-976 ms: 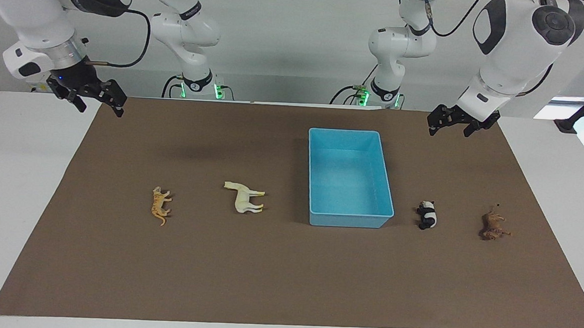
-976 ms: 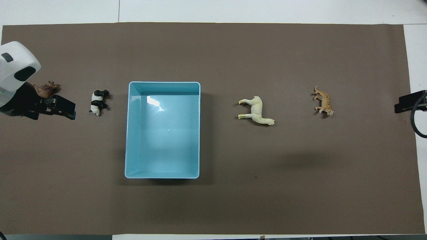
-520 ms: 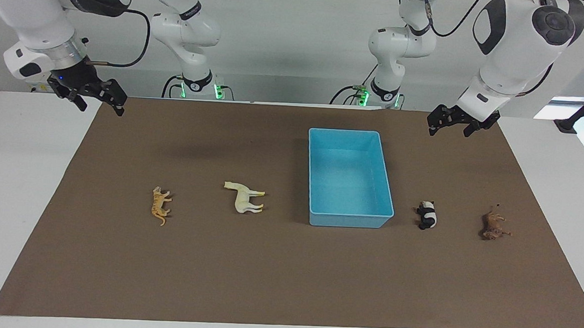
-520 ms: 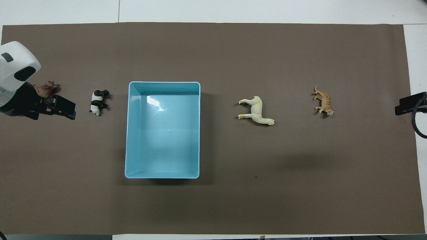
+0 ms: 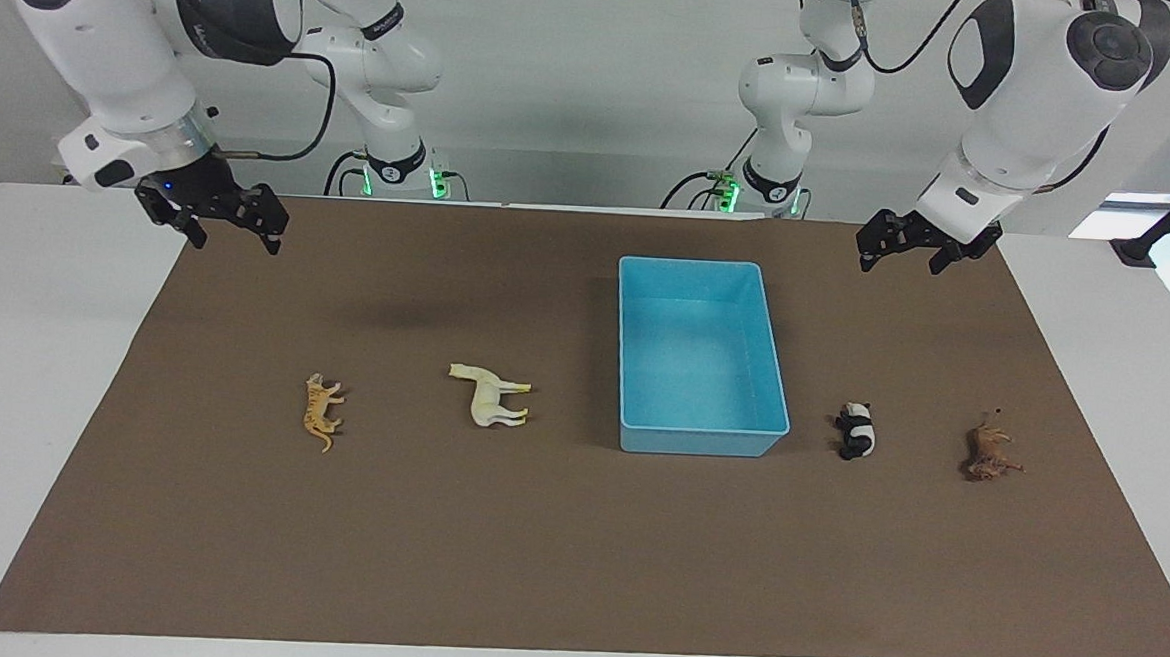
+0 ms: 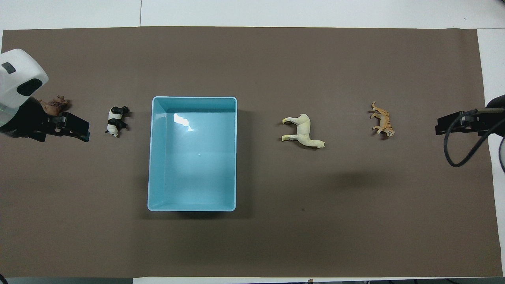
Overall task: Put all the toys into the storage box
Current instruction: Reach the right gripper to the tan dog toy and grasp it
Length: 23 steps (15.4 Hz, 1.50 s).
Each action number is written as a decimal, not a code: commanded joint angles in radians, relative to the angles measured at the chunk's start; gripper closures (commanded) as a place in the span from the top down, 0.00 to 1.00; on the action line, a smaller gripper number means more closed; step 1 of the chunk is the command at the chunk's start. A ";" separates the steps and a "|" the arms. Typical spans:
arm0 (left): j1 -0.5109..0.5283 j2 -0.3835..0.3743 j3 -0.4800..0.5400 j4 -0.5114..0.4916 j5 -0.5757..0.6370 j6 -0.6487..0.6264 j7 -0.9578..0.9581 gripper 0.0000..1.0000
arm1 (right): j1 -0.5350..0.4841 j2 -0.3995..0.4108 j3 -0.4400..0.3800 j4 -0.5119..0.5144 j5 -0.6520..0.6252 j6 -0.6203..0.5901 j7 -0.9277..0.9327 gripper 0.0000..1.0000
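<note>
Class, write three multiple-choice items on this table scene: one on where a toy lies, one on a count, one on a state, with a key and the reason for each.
1. Which toy lies beside the storage box toward the left arm's end of the table?
A. the tiger
B. the panda
C. the horse

2. How many toys lie on the brown mat?
A. two
B. three
C. four

3. What is the state of the storage box?
A. empty
B. holding one toy
C. turned upside down

Key:
1 B: the panda lies next to the box on that side, with the lion past it.
2 C: tiger, horse, panda and lion.
3 A: only its bare blue floor shows, opening upward.
</note>
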 commanded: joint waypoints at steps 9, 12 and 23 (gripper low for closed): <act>-0.003 -0.026 0.008 -0.023 -0.007 -0.008 0.002 1.00 | 0.019 0.176 0.004 -0.165 -0.004 0.416 -0.024 1.00; -0.003 -0.026 0.008 -0.023 -0.007 -0.008 0.002 1.00 | 0.027 0.213 0.004 -0.177 -0.006 0.488 -0.053 1.00; -0.003 -0.026 0.008 -0.023 -0.007 -0.008 0.002 1.00 | 0.055 0.347 0.004 -0.179 -0.004 0.625 -0.102 1.00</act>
